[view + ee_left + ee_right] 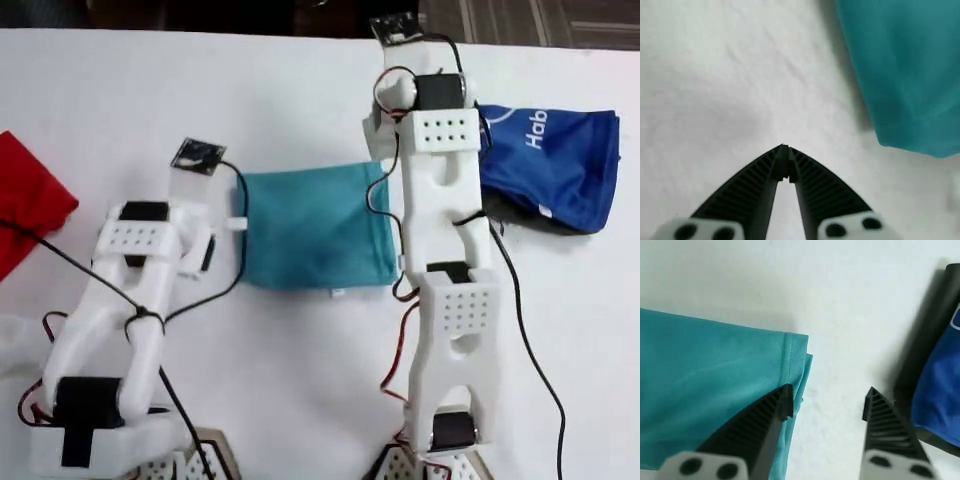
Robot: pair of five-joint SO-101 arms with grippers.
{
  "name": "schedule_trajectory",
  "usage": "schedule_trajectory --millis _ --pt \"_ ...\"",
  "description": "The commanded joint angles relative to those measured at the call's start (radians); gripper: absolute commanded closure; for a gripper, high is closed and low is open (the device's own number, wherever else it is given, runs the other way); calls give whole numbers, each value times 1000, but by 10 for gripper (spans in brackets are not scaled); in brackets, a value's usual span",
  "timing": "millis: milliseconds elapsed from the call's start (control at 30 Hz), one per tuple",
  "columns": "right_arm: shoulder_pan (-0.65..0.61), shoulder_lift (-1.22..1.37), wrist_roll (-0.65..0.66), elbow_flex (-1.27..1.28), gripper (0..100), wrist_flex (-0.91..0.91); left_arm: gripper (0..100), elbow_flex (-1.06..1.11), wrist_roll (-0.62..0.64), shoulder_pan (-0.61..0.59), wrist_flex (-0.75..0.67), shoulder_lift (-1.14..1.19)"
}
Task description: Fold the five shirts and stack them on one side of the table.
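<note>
White table (300, 90), teal shirt (315, 228) folded flat: my left pincer (785, 152) closed and empty just off one edge, my right pincer (829, 402) wide open, empty, one finger over the opposite edge, blue shirt (555, 165) just beyond.

A: The table cover (250, 90) was white and matt, faintly creased. It could have been cloth or paper; I couldn't settle which.
B: Agreed. The teal shirt (315, 228) was soft matt cloth with a stitched hem along its edge.
A: The blue shirt (560, 170) looked smoother and had a slight sheen. The red shirt (30, 205) was plain matt cloth.
B: The right arm (445, 250) and left arm (130, 280) had white hard plastic shells, matt, with perforated panels.
A: The right gripper (827, 402) had dull black plastic fingers (757, 427), ribbed across their faces. The left gripper (785, 162) had the same.
B: The cables (530, 330) were sheathed in smooth black, rubbery-looking.
</note>
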Motion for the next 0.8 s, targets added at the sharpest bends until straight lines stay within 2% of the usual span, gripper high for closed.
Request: schedule_trajectory --millis 0,67,133,267,567,767 --pt "-50 -93 -44 38 765 33 972 1 -8 -28 -15 -46" --pt "-53 -107 -94 110 749 31 972 1 -8 -44 -17 -46" --pt "-62 -104 -132 178 691 28 972 -1 -8 -64 -17 -46" --pt "-73 -54 -127 238 594 -1 972 1 -48 -89 -18 -44" --pt "-139 137 -135 238 668 -42 972 2 -51 -124 -18 -38" --pt "-142 249 -137 238 670 -44 972 2 -55 -166 -18 -38"
